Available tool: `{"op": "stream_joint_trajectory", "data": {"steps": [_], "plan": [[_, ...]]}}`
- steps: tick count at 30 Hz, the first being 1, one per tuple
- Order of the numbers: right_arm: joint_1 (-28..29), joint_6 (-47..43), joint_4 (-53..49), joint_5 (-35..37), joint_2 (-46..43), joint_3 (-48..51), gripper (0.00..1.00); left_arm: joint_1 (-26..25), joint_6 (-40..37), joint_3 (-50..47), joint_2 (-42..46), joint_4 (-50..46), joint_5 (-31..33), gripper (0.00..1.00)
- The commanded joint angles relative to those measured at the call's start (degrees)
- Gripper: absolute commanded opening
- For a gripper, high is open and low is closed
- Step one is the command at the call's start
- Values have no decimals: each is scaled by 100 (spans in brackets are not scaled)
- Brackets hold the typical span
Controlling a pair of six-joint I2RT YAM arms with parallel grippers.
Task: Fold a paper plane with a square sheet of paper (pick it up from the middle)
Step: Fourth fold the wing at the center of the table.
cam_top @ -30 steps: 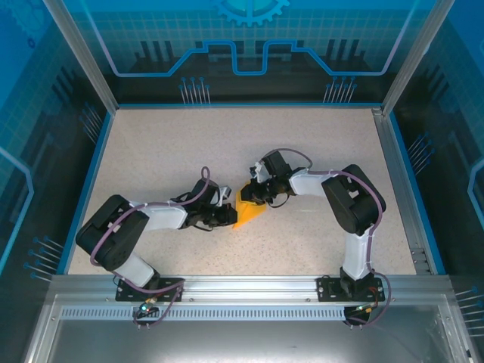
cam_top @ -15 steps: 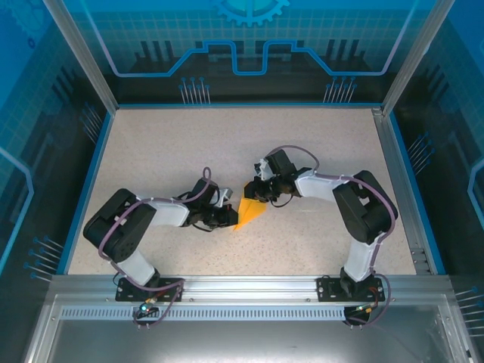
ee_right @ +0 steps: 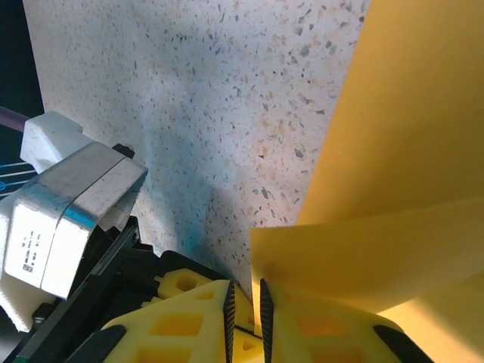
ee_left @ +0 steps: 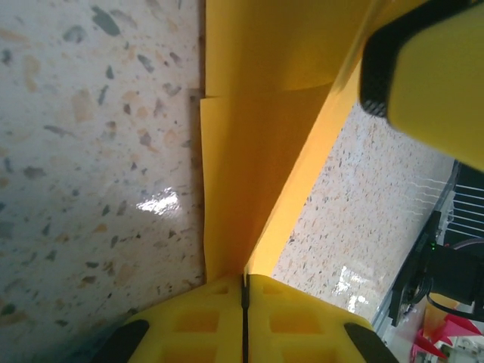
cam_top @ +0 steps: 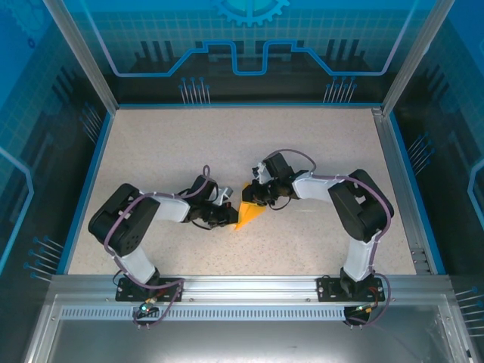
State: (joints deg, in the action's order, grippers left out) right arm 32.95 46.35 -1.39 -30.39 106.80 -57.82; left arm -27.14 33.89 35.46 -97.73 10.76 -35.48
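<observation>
Top camera first: the paper is lying about mid-counter as a small folded orange wedge, its tip pointing toward the near edge and a bit left. Both arms are reaching in low, with the left jaws meeting the wedge's left side and the right jaws sitting at its wide far end. In the left wrist view, the two yellow pads are pressing flat together with just a dark seam between them. The paper is coming straight out of that seam, so the left jaws are clamping it shut, and its layers are overlapping above the speckled counter. In the right wrist view, the right jaws are part open with a clear gap and a corner of a paper flap is tucking into it, but they aren't pinching the paper. A grey-and-white block of the other arm is sitting just to the left.
</observation>
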Motion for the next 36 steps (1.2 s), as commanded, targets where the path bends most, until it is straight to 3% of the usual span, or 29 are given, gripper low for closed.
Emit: {"op": "stream_joint_trajectory", "data": {"steps": [1, 23, 31, 36], "plan": [[60, 73, -99, 181, 86, -125, 20, 66, -195, 132, -149, -39, -181, 8], [-148, 109, -99, 261, 655, -267, 17, 255, -179, 181, -271, -197, -360, 9], [-196, -54, -288, 343, 293, -245, 18, 253, -195, 260, -392, -230, -481, 9], [-249, 28, -180, 143, 680, -221, 18, 253, -189, 266, -407, -259, -468, 9]]}}
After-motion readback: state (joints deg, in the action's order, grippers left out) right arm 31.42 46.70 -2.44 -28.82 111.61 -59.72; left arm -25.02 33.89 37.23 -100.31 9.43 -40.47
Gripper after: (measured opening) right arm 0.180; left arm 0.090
